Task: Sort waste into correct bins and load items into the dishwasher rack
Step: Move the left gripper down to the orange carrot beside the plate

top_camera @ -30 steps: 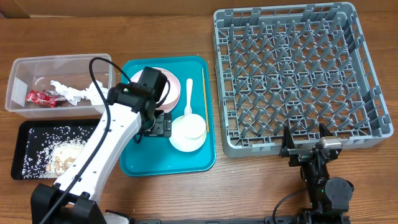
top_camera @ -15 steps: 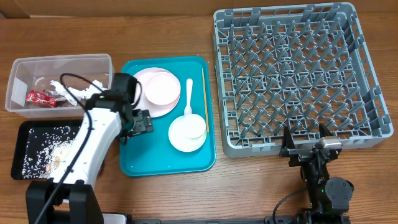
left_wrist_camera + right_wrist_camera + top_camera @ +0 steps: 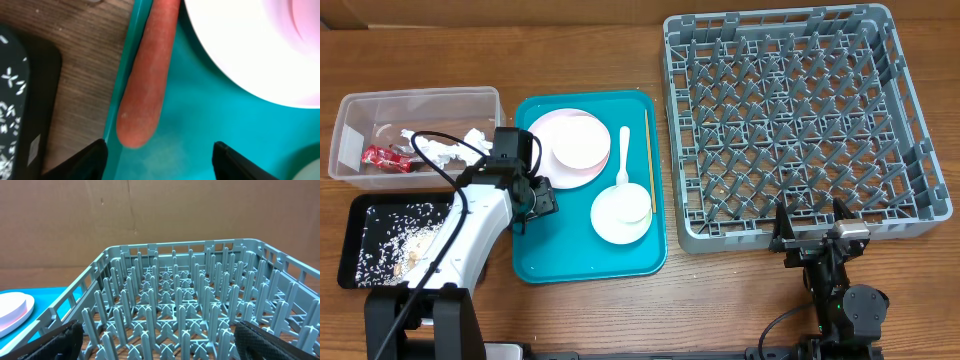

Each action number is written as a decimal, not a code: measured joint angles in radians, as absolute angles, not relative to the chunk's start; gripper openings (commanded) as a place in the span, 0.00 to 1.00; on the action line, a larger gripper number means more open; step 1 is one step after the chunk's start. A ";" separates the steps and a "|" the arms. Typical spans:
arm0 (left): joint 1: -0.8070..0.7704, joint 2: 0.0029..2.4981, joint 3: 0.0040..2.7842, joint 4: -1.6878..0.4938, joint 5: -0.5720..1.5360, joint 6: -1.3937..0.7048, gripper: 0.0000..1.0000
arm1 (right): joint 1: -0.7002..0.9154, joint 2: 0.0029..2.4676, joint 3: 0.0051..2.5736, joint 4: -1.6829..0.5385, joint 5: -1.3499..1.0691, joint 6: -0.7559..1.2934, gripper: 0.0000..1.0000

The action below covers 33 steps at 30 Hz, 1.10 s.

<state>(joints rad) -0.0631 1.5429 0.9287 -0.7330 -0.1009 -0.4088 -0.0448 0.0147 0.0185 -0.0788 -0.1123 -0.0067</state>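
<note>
An orange carrot (image 3: 147,75) lies along the left rim of the teal tray (image 3: 210,130), next to the white plate (image 3: 240,45). My left gripper (image 3: 160,150) is open, and the carrot's blunt tip sits just ahead of its jaws, untouched. From overhead the left gripper (image 3: 538,197) and its arm hide the carrot. The plate (image 3: 552,170) carries a pink bowl (image 3: 582,142). Also on the tray are a white bowl (image 3: 620,212), a white spoon (image 3: 624,155) and chopsticks (image 3: 648,160). My right gripper (image 3: 813,228) stands open in front of the grey rack (image 3: 800,120), which holds nothing.
A clear tub (image 3: 350,110) at the back left holds a red wrapper (image 3: 385,157) and tissues (image 3: 445,148). Below it, a black tray (image 3: 347,240) holds rice and scraps (image 3: 415,240). In the right wrist view, the rack's pegs (image 3: 175,305) fill the space ahead.
My left gripper has come down and moved a little left near the teal tray's left rim, over the carrot. The right arm has not moved.
</note>
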 measured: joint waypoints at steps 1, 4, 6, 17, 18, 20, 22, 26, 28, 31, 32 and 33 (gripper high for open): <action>-0.063 1.543 0.920 -0.717 -0.101 -0.408 0.68 | -0.045 0.015 0.019 -0.078 -0.112 -0.007 1.00; -0.063 1.543 0.895 -0.683 -0.101 -0.399 0.72 | -0.045 0.015 0.019 -0.078 -0.112 -0.006 1.00; -0.063 1.543 0.884 -0.672 -0.102 -0.390 0.74 | -0.045 0.015 0.019 -0.079 -0.112 -0.007 1.00; -0.063 1.543 0.877 -0.609 -0.109 -0.344 0.67 | -0.045 0.015 0.019 -0.079 -0.113 -0.007 1.00; -0.063 1.543 0.877 -0.606 -0.109 -0.340 0.67 | -0.045 0.015 0.019 -0.079 -0.112 -0.007 1.00; -0.063 1.543 0.877 -0.601 -0.110 -0.337 0.67 | -0.045 0.015 0.019 -0.078 -0.112 -0.007 1.00; -0.063 1.543 0.877 -0.595 -0.120 -0.337 0.67 | -0.045 0.015 0.019 -0.078 -0.112 -0.007 1.00; -0.063 1.543 0.877 -0.586 -0.136 -0.336 0.65 | -0.045 0.015 0.019 -0.079 -0.112 -0.007 1.00; -0.063 1.543 0.877 -0.586 -0.142 -0.336 0.65 | -0.045 0.015 0.019 -0.079 -0.112 -0.007 1.00; -0.063 1.545 0.877 -0.584 -0.147 -0.336 0.65 | -0.045 0.015 0.019 -0.079 -0.112 -0.007 1.00; -0.063 1.549 0.877 -0.581 -0.147 -0.336 0.64 | -0.045 0.015 0.019 -0.078 -0.113 -0.007 1.00; -0.063 1.556 0.877 -0.575 -0.147 -0.336 0.63 | -0.045 0.015 0.019 -0.079 -0.112 -0.007 1.00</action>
<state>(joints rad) -0.0631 1.5558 0.8772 -0.5755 -0.1471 -0.3363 -0.0448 0.0147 0.0185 -0.0788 -0.1120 -0.0071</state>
